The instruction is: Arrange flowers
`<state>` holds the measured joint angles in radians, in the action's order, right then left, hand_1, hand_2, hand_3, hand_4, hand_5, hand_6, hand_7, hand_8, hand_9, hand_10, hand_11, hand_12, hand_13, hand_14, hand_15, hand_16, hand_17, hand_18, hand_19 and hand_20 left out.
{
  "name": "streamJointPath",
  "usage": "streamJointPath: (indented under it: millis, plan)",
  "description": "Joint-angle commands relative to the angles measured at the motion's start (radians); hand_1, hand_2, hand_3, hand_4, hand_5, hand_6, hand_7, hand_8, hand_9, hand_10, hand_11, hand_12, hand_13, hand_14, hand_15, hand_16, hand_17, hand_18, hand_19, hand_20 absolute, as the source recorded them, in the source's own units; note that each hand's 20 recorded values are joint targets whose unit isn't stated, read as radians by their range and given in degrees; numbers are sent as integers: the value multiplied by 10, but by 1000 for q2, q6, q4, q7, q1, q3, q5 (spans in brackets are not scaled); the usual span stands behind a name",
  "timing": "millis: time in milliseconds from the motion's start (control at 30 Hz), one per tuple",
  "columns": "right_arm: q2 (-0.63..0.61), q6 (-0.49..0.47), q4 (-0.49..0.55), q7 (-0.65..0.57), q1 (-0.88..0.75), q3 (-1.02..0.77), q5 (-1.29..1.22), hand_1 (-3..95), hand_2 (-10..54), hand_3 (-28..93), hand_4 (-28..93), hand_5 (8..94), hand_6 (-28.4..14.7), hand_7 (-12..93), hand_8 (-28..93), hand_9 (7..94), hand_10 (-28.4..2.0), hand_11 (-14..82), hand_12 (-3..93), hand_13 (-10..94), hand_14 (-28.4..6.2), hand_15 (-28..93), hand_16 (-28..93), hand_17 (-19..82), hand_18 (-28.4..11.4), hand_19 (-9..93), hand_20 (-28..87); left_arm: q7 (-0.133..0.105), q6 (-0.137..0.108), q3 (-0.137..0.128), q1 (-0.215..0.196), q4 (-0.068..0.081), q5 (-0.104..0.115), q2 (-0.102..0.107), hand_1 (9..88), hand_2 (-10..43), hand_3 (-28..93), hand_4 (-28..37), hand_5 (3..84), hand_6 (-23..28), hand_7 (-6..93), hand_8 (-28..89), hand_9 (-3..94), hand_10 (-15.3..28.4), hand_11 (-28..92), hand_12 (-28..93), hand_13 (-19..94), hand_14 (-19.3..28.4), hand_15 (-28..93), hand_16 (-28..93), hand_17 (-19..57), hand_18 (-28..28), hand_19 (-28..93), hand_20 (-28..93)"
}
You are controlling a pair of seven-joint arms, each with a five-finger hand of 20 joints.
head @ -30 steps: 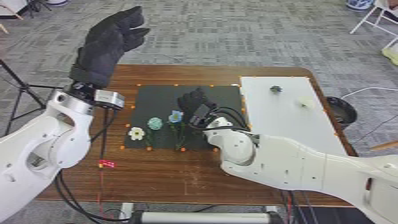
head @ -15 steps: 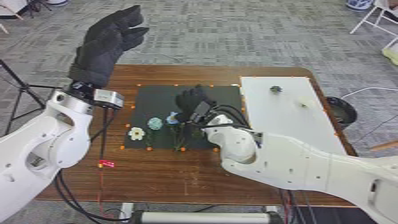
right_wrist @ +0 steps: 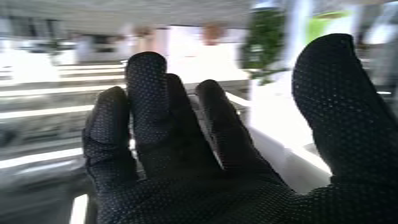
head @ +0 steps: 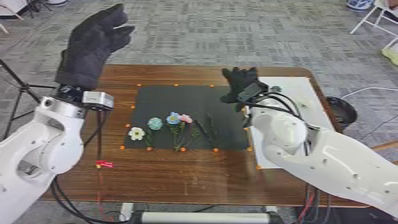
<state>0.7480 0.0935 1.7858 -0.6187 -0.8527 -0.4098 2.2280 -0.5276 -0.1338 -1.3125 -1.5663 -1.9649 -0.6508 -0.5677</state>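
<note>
Head view, flowers (head: 173, 118) on mat (head: 188, 100), left robot hand (head: 89, 52), right robot hand (head: 238, 84), both released, wrist view, green foliage (right_wrist: 264, 42)

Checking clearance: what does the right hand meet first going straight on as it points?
Looks free in the head view: the right hand points over the table's far edge into the open room, though its height is unclear.

Mat (head: 187, 102) lay on surface (head: 178, 185), sheet (head: 297, 84) to its right. Flowers (head: 155, 123) lay in row on mat's near half, stems nearer; sprig (head: 205, 131) right of them. Bin (head: 345, 114) right of surface.
</note>
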Motion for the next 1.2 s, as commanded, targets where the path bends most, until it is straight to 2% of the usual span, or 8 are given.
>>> streamJointPath:
  millis: [33,167,367,433,500,633,933,1200]
  plan:
    - [-277,11,-9,-22,-168,-165,18,224,-95,854,-283,294,-77,177,-87,299,-161,214,233,324,-139,723,196,148,-217,752,545,14,-107,-241,-435,-63,21,-68,255,-22,689,-255,314,28,178,-79,249,113,194,190,205,138,291,57,-90,199,379,140]
    - [-312,2,13,-30,-201,-199,23,215,-95,848,-283,305,-72,174,-84,310,-159,213,239,315,-140,715,195,141,-217,742,547,35,-142,-326,-565,-83,37,-95,255,-24,690,-256,315,29,179,-80,248,113,193,191,204,137,291,57,-90,199,379,140]
    - [-307,1,-18,-59,-163,-154,24,216,-95,846,-283,326,-68,179,-85,335,-161,220,246,331,-143,720,199,148,-218,745,552,21,-164,-370,-646,-103,41,-126,254,-24,692,-257,315,29,180,-80,248,113,193,191,203,137,290,57,-91,199,379,141]
    - [-284,-2,-49,-65,-165,-158,40,219,-95,844,-283,330,-59,184,-88,344,-158,225,248,340,-143,722,201,149,-218,747,554,38,-160,-371,-637,-98,46,-112,254,-25,692,-257,315,29,180,-80,248,113,193,191,203,137,291,57,-91,199,379,141]
    - [-265,36,-90,-77,-117,-105,27,223,-95,845,-283,331,-57,186,-90,349,-155,231,249,348,-141,727,203,154,-217,751,556,28,-156,-350,-614,-90,51,-109,255,-24,692,-257,314,29,180,-81,247,113,194,191,202,137,291,57,-91,199,380,141]
    - [-235,25,-146,-97,-75,-62,22,227,-95,842,-283,342,-54,196,-96,371,-154,248,250,373,-137,731,207,163,-217,760,561,40,-131,-320,-571,-81,37,-97,256,-23,690,-257,313,29,181,-81,246,112,194,191,202,137,291,56,-92,199,380,141]
    - [-221,57,-240,-198,0,30,49,256,-95,847,-283,414,-65,199,-99,461,-151,284,237,455,-124,739,221,210,-215,794,563,35,-92,-209,-397,-35,37,-39,254,-23,689,-256,312,28,181,-81,245,112,194,192,200,137,292,56,-92,198,379,140]
    - [-179,51,-261,-156,26,50,18,300,-95,850,-282,516,-33,266,-127,574,-131,360,240,528,-104,721,268,248,-212,827,552,36,-86,-214,-395,-39,37,-34,253,-22,689,-256,311,27,181,-80,245,112,194,192,201,137,292,56,-92,198,379,141]
